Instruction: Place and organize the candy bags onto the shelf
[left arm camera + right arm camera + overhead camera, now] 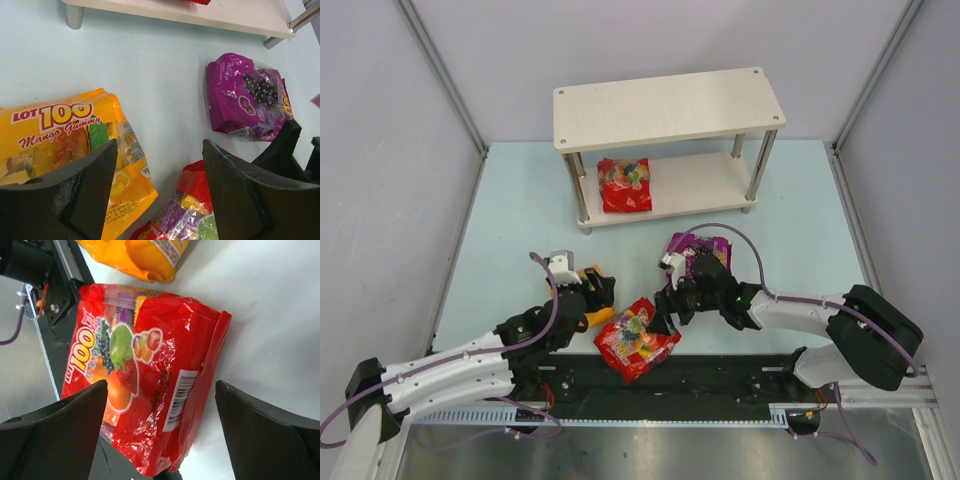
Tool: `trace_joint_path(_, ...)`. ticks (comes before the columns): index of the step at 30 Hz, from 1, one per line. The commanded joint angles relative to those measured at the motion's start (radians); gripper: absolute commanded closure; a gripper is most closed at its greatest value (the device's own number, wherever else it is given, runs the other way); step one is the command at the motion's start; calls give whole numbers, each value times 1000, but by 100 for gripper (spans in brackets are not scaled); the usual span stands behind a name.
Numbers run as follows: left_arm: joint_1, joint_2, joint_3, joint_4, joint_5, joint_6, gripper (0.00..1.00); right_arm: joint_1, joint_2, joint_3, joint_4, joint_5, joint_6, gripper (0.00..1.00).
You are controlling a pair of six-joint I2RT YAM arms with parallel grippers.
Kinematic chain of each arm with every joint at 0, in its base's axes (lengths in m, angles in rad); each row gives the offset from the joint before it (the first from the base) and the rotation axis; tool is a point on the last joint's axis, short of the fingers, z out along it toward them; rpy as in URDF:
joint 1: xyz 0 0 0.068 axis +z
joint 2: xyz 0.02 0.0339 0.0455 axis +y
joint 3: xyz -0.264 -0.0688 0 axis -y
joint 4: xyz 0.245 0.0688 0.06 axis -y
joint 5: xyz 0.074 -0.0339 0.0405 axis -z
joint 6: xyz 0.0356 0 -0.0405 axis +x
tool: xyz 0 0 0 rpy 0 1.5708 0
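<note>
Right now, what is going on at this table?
A robot is loading a shelf. One red bag already lies on its lower board. The right gripper hovers with open jaws over a second red bag, the left gripper over the orange bag. The purple bag lies on the table.

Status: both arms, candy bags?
Left gripper open above orange-yellow mango pouch; right gripper open, fingers either side of red fruit pouch. Second red pouch on lower board of pale wooden shelf. Purple pouch on table, partly covered by right arm.
</note>
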Motion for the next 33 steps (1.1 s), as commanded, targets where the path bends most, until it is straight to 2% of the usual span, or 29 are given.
trace_joint_path(1, -4, -4, -6, 9, -3, -22, 26, 11, 45, 40, 57, -21, -16, 12)
trace_joint_path(5, -4, 3, -4, 14, 4, -25, 26, 19, 81, 59, 54, 3, -12, 30)
trace_joint_path(6, -4, 3, -4, 15, 6, -27, 26, 21, 81, 62, 52, 8, -13, 44)
trace_joint_path(8, -6, 6, -8, 17, 10, -32, 26, 22, 75, 63, 49, 23, -10, 61)
trace_joint_path(9, -4, 7, -8, 14, 12, -33, 26, 22, 65, 63, 46, 25, -12, 76)
trace_joint_path(10, -4, 9, -5, 15, 13, -35, 26, 24, 54, 63, 44, 25, -9, 79)
trace_joint_path(11, -4, 12, -4, 11, 13, -38, 26, 22, 42, 65, 20, 35, -6, 91)
trace_joint_path(12, -4, 10, -3, 9, 13, -38, 26, 22, 11, 65, 5, 44, -4, 98)
trace_joint_path(18, -4, -2, -8, 9, 6, -48, 26, 24, -135, 65, -116, 173, 42, 100)
trace_joint_path(21, -4, -4, -6, 15, 1, -55, 26, 62, -253, 63, -143, 352, 94, 100)
trace_joint_path(23, -4, -4, 0, 32, -2, -48, 26, 85, -336, 63, -141, 532, 157, 100)
trace_joint_path(26, -6, 1, 28, 21, -19, -35, 26, 103, -392, 63, -155, 750, 312, 100)
trace_joint_path(31, -6, -11, 51, 15, -40, -21, 27, 169, -359, 65, -167, 1116, 517, 100)
trace_joint_path(33, -4, -17, 52, 14, -40, -12, 26, 191, -316, 68, -138, 1198, 588, 100)
